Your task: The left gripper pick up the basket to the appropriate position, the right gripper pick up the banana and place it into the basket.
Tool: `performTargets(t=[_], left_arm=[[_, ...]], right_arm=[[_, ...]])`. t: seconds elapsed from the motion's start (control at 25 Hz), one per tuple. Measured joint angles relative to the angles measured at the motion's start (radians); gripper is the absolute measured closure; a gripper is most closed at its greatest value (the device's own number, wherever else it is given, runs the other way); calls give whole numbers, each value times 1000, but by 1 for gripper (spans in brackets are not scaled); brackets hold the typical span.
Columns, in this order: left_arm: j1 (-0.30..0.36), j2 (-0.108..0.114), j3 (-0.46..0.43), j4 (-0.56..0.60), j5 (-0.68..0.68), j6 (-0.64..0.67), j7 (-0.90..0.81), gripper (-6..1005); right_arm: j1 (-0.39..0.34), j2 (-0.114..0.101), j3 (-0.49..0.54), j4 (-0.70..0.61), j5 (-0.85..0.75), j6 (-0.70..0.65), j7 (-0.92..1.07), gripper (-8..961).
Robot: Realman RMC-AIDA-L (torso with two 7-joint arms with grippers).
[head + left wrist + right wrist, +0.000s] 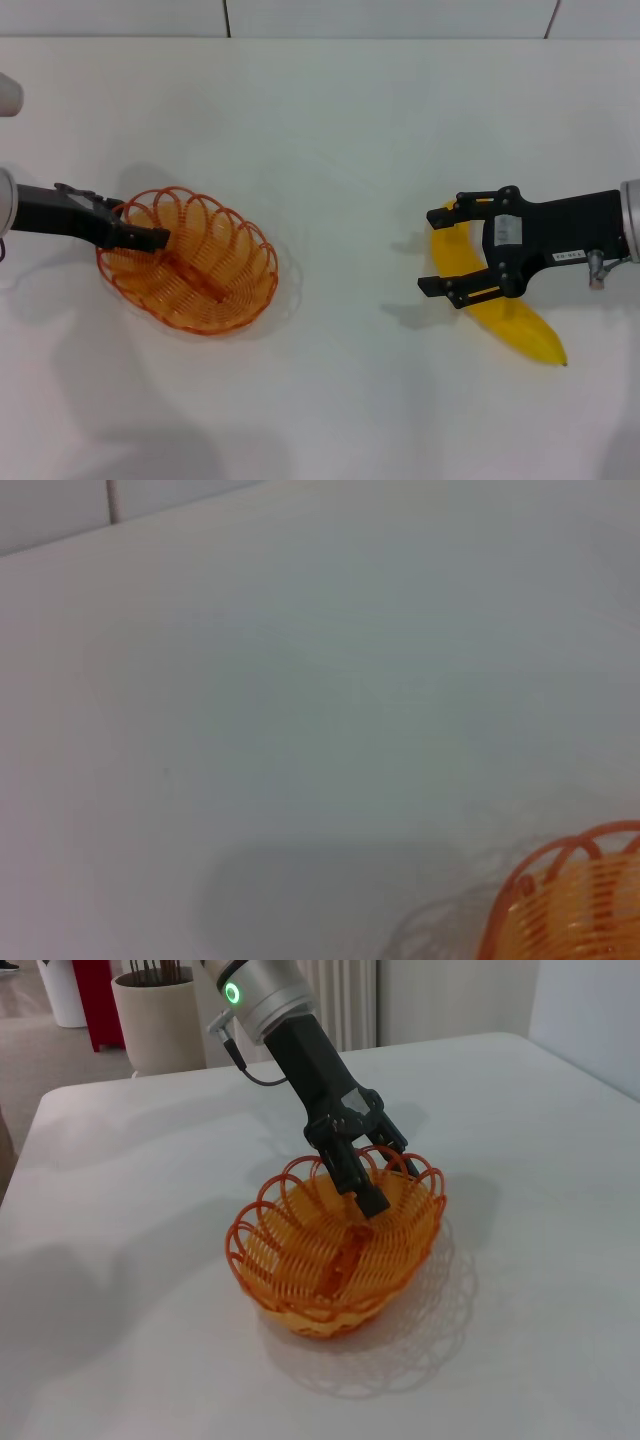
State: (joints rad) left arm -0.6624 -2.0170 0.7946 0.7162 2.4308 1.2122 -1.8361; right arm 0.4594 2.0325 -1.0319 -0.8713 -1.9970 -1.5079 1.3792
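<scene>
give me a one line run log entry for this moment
left hand: open, at basket rim | right hand: open, above banana | banana: on table, not in basket | basket: empty

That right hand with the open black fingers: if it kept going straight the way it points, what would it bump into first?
Probably the basket. The right hand points across the white table toward it, above the banana. Bare tabletop lies between; its height is hard to judge.
</scene>
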Motion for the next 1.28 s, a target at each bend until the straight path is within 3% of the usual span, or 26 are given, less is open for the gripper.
performTargets(t=[0.68,1.2,1.28], left_arm=[[-2,0,0,2,-1,-3,1,246],[-2,0,0,8,-2,3,0,705],[-2,1,0,16,-3,12,-5,732]], right_arm=[[5,-2,0,16,-1,2,1,70],[18,-2,0,37,-12,20,1,70],[18,-2,0,40,-13,27,1,70]])
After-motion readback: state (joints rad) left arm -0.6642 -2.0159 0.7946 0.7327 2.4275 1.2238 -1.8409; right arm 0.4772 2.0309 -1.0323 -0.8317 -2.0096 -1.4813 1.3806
